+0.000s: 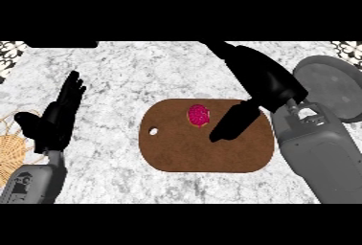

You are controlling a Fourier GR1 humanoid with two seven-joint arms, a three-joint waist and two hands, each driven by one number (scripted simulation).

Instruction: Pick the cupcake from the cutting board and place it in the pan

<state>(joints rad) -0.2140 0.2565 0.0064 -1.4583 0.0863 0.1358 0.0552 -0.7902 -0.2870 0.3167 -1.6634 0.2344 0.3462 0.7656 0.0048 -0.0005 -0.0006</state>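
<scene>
A pink cupcake [198, 115] stands on the brown cutting board [176, 153], near the board's far edge. My right hand [235, 120] hovers over the board just right of the cupcake, its fingers straight and pointing up-left, a small gap away from it. The grey pan [332, 88] lies at the right edge of the counter, partly hidden by my right forearm. At the left, my left hand [55, 119] rests open with fingers up, holding nothing.
A woven wicker basket [10, 143] sits at the left edge behind my left hand. The marble counter [141, 72] stretches between the board and the far edge. A dark object [60, 44] lies along the top left.
</scene>
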